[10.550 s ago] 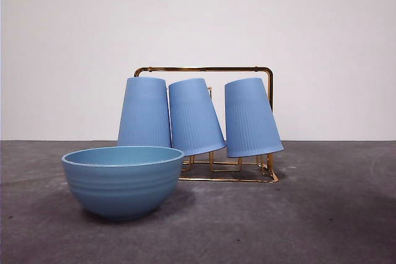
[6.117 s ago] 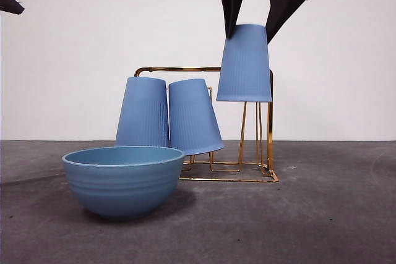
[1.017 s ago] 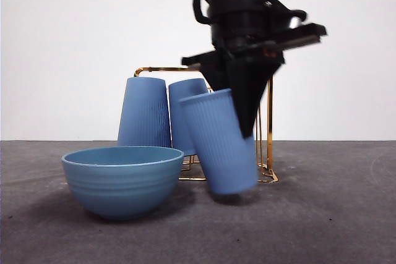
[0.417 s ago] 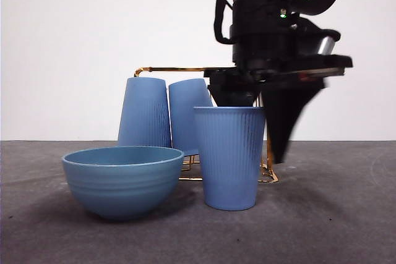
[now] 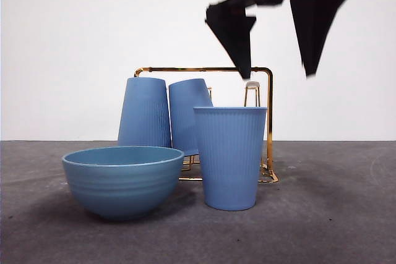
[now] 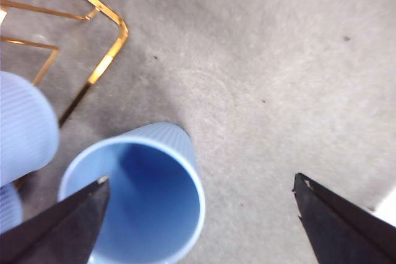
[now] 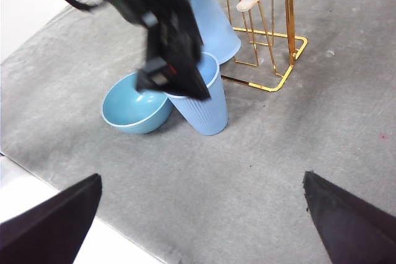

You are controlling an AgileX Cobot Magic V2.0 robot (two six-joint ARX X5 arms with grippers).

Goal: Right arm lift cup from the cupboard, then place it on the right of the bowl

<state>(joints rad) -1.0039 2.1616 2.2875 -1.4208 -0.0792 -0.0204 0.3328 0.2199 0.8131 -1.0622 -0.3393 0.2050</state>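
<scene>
A blue ribbed cup (image 5: 230, 159) stands upright, mouth up, on the table just right of the light-blue bowl (image 5: 124, 180) and in front of the gold wire cupboard (image 5: 204, 69). My left gripper (image 5: 275, 35) hangs open and empty above the cup, clear of it. In the left wrist view the cup (image 6: 133, 202) lies below the open gripper (image 6: 199, 179). My right gripper (image 7: 201, 176) is open and empty, high and toward the front right. Its view shows the cup (image 7: 201, 106), the bowl (image 7: 133, 103) and the cupboard (image 7: 288, 29).
Two more blue cups (image 5: 145, 112) (image 5: 189, 109) sit upside down on the cupboard's left pegs. A bare peg with a pale tip (image 5: 252, 85) stands at its right. Grey table surface (image 5: 328, 214) extends to the right of the cup.
A second ago the cup hung tilted in the gripper. Half a second ago it stood on the table with the jaws around it. Now the gripper has risen clear above it.
</scene>
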